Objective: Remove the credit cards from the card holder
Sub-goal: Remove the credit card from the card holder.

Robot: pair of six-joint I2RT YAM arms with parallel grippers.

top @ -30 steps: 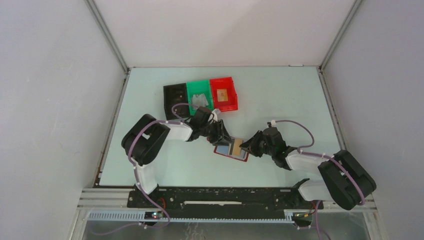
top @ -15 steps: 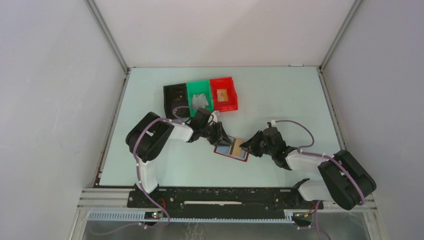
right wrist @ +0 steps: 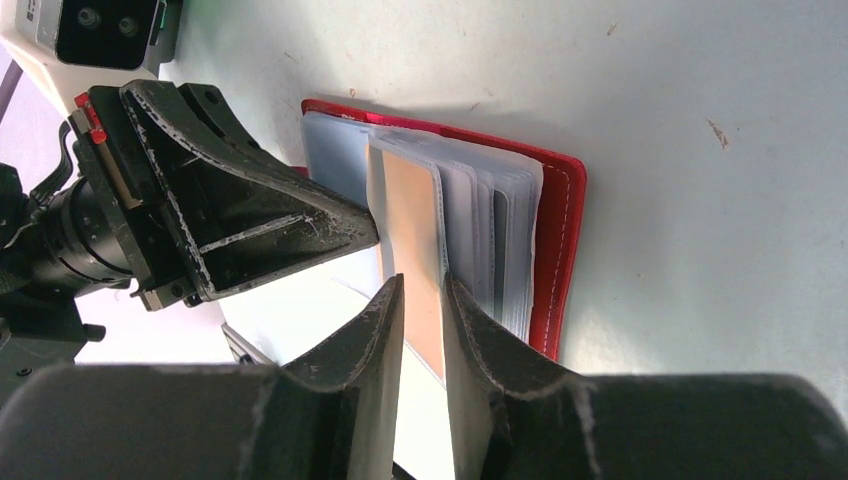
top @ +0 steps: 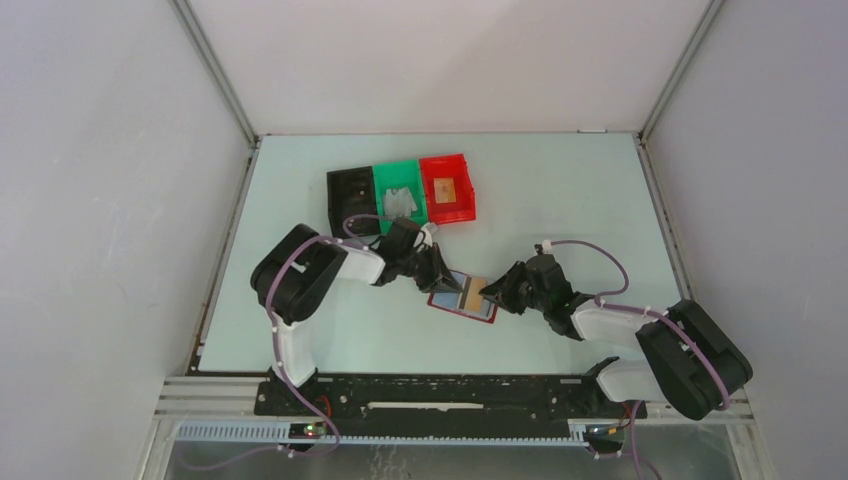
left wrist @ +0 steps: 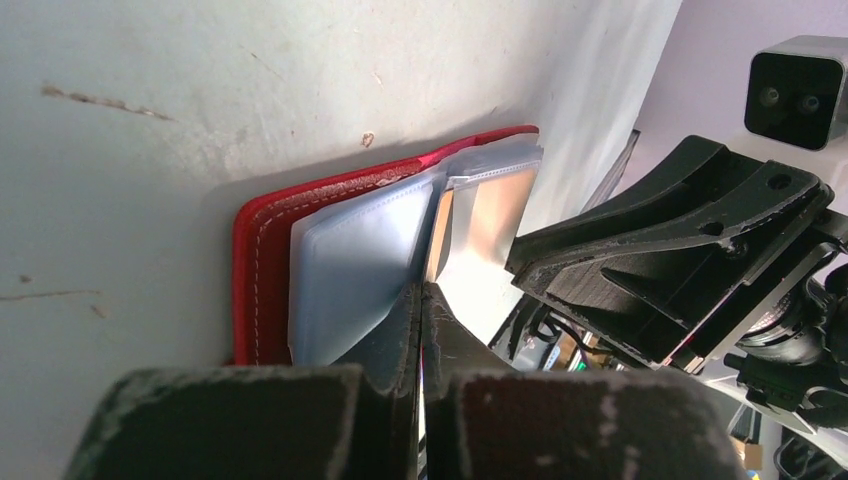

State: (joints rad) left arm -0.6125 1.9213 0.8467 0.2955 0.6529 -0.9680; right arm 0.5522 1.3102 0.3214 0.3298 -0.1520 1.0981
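Note:
The dark-red card holder (top: 452, 304) lies open on the table between my two grippers, its clear bluish sleeves fanned up (left wrist: 350, 270) (right wrist: 500, 230). A tan card (right wrist: 415, 240) stands in one sleeve. My left gripper (top: 447, 282) (left wrist: 421, 292) is shut on the edge of a clear sleeve at the holder's left side. My right gripper (top: 491, 293) (right wrist: 425, 285) comes from the right. Its jaws stand a narrow gap apart, with the tan card (top: 476, 288) showing in the gap. Crumpled clear-grey plastic (top: 400, 202) lies in the green bin and a tan card (top: 446, 190) in the red bin.
Three small bins stand in a row behind the holder: black (top: 338, 205), green (top: 385, 178) and red (top: 466, 185). White walls close in the table on the left, back and right.
My left gripper has closed. The right gripper and the holder have hardly moved.

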